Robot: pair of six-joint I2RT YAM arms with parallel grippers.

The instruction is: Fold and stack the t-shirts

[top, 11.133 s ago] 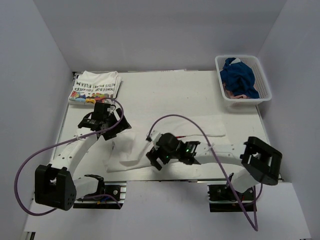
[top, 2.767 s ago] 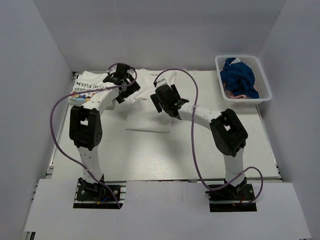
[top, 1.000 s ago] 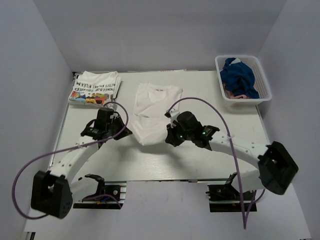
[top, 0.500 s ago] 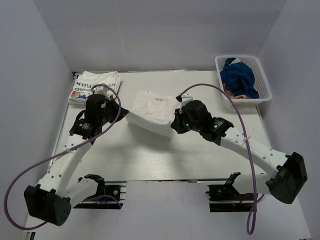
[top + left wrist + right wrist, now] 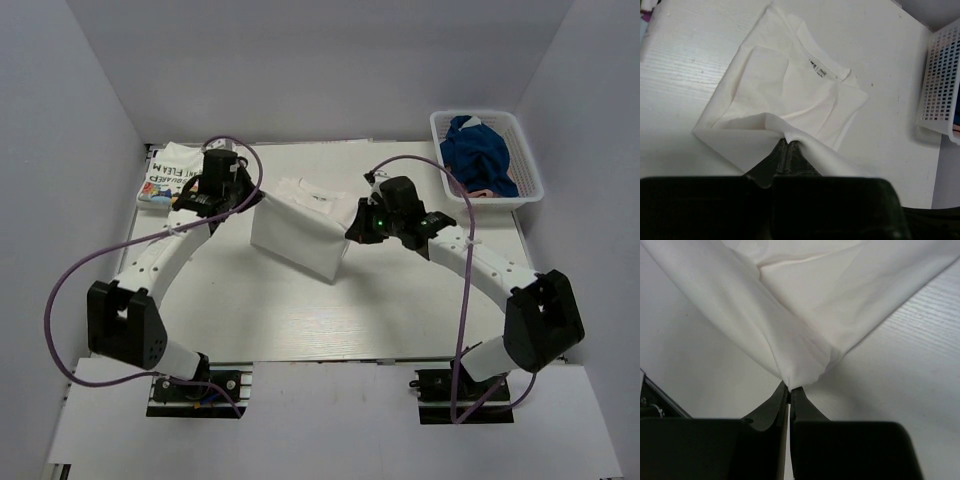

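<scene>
Pinching white tee (image 5: pixel 300 238) at 2 near corners: left gripper (image 5: pixel 788 146), right gripper (image 5: pixel 789 388) both clamped on cloth. Tee hangs over table (image 5: pixel 400 310), collar end lying flat. Soft, light, limp: you want corner holds, taut edge.

A white wood-grain table (image 5: pixel 330 312) fills the scene under even, soft light. Plain pale grey walls (image 5: pixel 320 70) rise behind the table and along both its sides.

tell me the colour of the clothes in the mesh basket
Dark blue clothes in the white basket, clearest in the top external view.
</scene>
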